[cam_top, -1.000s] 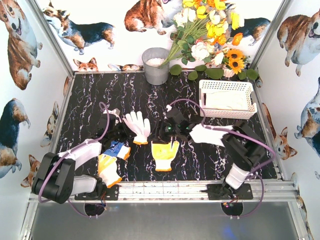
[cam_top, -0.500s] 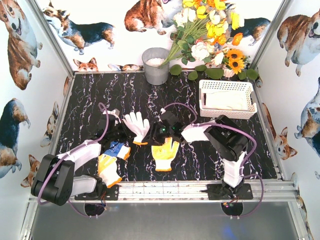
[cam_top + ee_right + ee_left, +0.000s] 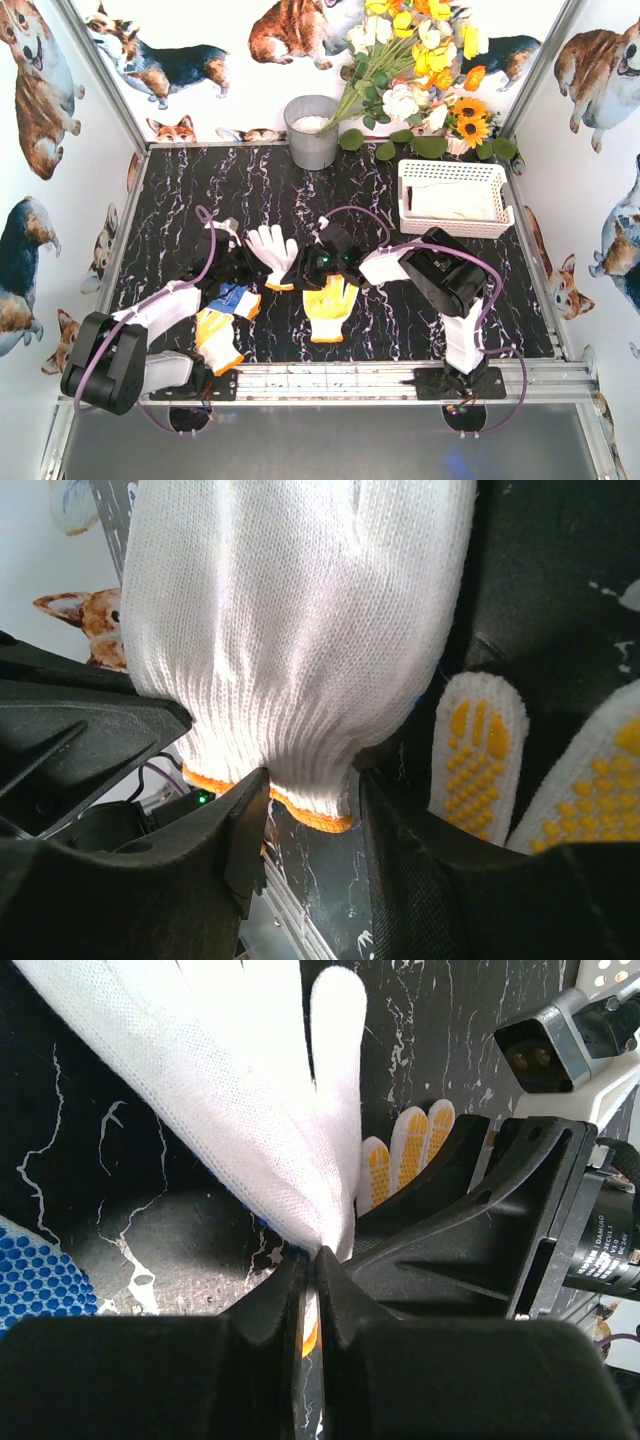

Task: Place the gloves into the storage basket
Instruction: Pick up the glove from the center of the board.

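A black tabletop [image 3: 190, 185] veined with white marbling fills the floor of the enclosure. At the middle of its far edge stands a grey metal bucket [image 3: 312, 135], upright, with something white inside. A bouquet [image 3: 415, 55] of yellow, white and orange flowers lies across the far right corner, its green stems slanting down toward the bucket's right side. Two sunflowers [image 3: 471, 118] and several round green leaves [image 3: 400, 147] sit at the bouquet's lower edge. White walls [image 3: 45, 150] printed with corgi dogs close in the left, far and right sides. A silver metal rail [image 3: 330, 378] runs along the tabletop's near edge.
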Motion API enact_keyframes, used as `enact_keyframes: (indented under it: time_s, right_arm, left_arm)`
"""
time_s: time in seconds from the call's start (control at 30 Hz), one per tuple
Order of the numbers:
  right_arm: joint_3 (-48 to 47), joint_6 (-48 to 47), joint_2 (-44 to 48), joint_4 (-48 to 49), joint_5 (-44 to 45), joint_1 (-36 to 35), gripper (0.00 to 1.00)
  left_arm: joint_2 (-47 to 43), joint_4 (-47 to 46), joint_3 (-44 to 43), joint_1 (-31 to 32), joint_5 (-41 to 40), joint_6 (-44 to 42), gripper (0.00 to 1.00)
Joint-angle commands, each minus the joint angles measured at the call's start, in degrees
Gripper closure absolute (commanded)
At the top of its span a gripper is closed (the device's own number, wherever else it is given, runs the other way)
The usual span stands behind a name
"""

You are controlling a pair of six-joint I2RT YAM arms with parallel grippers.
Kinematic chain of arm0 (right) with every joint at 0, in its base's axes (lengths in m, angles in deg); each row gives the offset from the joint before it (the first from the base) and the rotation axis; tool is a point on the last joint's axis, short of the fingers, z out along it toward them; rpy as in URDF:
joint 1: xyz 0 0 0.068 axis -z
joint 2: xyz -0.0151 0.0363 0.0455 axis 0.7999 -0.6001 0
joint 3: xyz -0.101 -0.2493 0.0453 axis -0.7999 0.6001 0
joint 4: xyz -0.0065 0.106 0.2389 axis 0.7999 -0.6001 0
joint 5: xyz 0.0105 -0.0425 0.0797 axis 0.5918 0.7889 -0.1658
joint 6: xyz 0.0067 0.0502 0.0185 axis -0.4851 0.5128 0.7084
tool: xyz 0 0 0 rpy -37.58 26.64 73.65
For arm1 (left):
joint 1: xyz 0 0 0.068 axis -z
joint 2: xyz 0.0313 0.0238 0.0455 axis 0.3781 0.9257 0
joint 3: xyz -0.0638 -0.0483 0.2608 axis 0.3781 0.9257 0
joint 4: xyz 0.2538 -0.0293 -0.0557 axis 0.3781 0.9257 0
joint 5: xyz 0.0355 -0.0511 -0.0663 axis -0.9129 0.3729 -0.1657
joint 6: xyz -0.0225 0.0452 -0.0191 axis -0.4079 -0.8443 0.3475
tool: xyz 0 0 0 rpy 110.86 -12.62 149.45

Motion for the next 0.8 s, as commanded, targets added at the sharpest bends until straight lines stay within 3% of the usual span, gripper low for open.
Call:
enact_keyframes:
  time_s: [0.0, 0.33, 0.47, 0.77]
  right_arm:
    - [0.07, -0.99, -1.59, 4.68, 0.09, -0.18, 0.59]
    - [0.83, -0.97, 2.39, 6.49, -1.31, 0.49, 0.99]
    - [1.02, -2.55, 6.94, 3.11, -0.53, 2.56, 1.00]
    - [2.34, -6.54, 13.89, -6.66, -2.14, 11.07, 1.00]
  left_arm:
    - [-1.11, 0.15, 0.39, -0.86, 0.50, -0.19, 1.00]
    - [-2.22, 2.94, -0.77, -1.78, -2.20, -2.09, 1.00]
    - [0.52, 3.31, -4.22, -2.30, -1.93, -3.76, 1.00]
    - [17.70, -1.10, -16.51, -0.99, 4.71, -6.00, 1.00]
